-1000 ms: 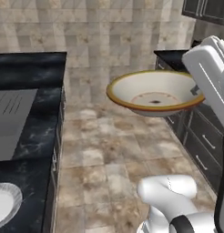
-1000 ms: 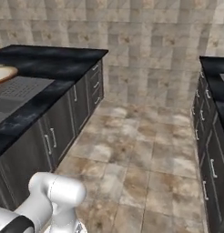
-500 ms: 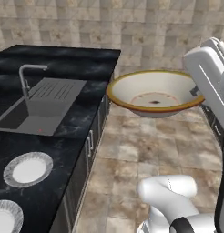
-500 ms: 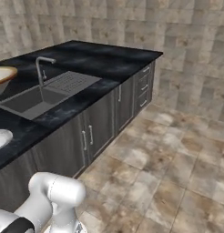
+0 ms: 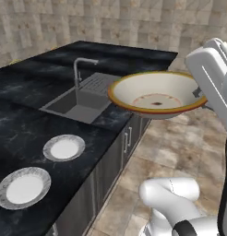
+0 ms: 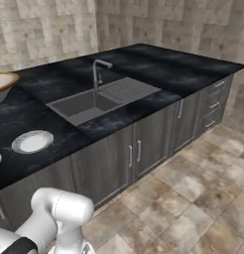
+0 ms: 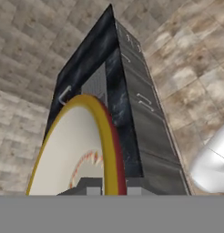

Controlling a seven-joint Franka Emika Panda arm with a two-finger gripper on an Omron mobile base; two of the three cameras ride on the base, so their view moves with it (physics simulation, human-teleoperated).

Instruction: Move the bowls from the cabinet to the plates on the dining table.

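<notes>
A cream bowl with an orange-tan rim hangs level in the air beside the dining table, over the floor near the table's edge. My gripper is shut on the bowl's right rim. In the hand view the bowl stands on edge, with the gripper clamped on the rim. Two plates lie on the black top in front of the sink, one nearer it and one nearer the camera. The first plate and a sliver of the bowl also appear from the right. The cabinet is out of view.
A grey inset sink with a metal tap sits in the table beyond the plates. Dark cupboard doors and drawers run under the table. Tiled floor lies to the right of the table, and a stone-tile wall stands behind it.
The whole picture has shifted as the base turned towards the table, which now shows the sink and both plates close by. The bowl stays held in the same place relative to the arm.
</notes>
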